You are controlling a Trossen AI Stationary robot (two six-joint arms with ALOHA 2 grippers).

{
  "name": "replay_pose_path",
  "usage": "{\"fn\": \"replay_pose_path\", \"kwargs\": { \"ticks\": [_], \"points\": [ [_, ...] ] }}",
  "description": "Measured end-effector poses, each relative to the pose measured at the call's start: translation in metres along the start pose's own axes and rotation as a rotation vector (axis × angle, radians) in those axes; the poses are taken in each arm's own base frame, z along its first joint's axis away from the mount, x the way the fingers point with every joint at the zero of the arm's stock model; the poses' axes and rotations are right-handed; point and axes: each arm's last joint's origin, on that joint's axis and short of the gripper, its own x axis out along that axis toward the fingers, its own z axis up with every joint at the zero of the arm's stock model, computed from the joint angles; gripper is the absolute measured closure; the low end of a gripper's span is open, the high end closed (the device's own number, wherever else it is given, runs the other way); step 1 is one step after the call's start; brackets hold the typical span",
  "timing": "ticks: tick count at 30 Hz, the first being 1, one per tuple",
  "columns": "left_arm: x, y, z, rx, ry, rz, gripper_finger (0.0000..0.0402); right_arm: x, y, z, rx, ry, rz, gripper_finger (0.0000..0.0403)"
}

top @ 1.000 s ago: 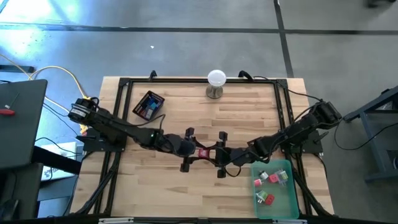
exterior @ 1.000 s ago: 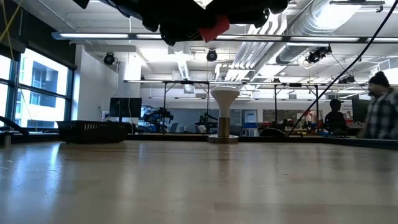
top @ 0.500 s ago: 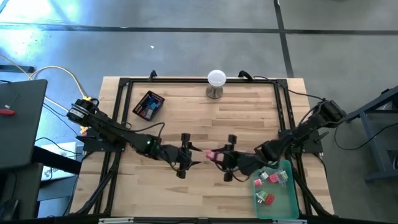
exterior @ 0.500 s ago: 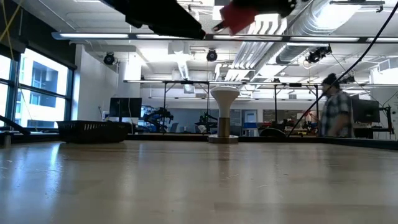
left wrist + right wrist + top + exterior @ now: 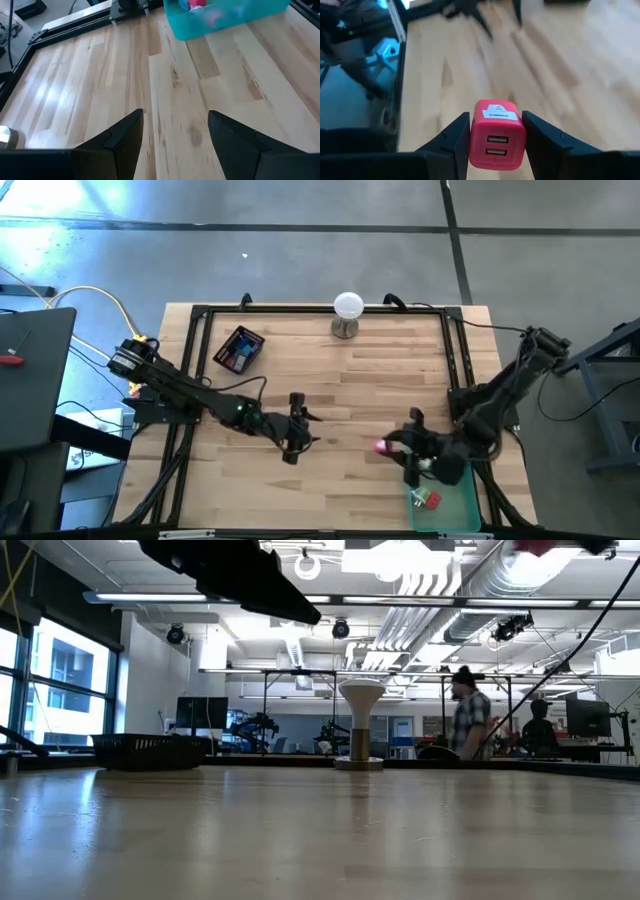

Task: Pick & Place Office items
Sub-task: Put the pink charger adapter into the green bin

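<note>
Black box, at the table's far left, holds unsorted office items. Left gripper hovers mid-table, fingers apart, empty. Right gripper is clamped on a red charger block just beside the teal bin, which holds several pieces. Release is judged to remain.

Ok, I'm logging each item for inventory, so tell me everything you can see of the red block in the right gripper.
The red block is a small, glossy, plastic-looking cube with rounded edges. One face carries two stacked USB-style slots, another a white printed label. The right gripper holds it in the air, one dark finger against each side, beside the teal bin. Nothing else touches it.
</note>
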Motion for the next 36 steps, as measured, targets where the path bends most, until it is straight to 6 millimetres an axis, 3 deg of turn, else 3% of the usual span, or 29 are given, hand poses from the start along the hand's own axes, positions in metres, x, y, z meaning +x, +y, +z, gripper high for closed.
{"fn": "replay_pose_path", "kwargs": {
  "ticks": [12, 21, 27, 36],
  "points": [
    [0.002, 0.006, -0.003, -0.005, 0.022, 0.014, 0.0187, -0.051, 0.019, -0.054, 0.360, 0.288, 0.100, 0.0262],
    [0.003, 0.006, -0.004, -0.002, 0.031, 0.014, 0.0187, -0.090, 0.030, -0.086, 0.617, 0.368, 0.143, 0.0263],
    [0.003, 0.006, -0.004, -0.002, 0.031, 0.013, 0.0187, -0.090, 0.028, -0.109, 0.781, 0.567, -0.047, 0.0263],
    [0.003, 0.006, -0.004, -0.024, 0.031, 0.013, 0.0187, -0.071, 0.030, -0.128, 0.821, 0.818, -0.338, 0.0263]
  ]
}}
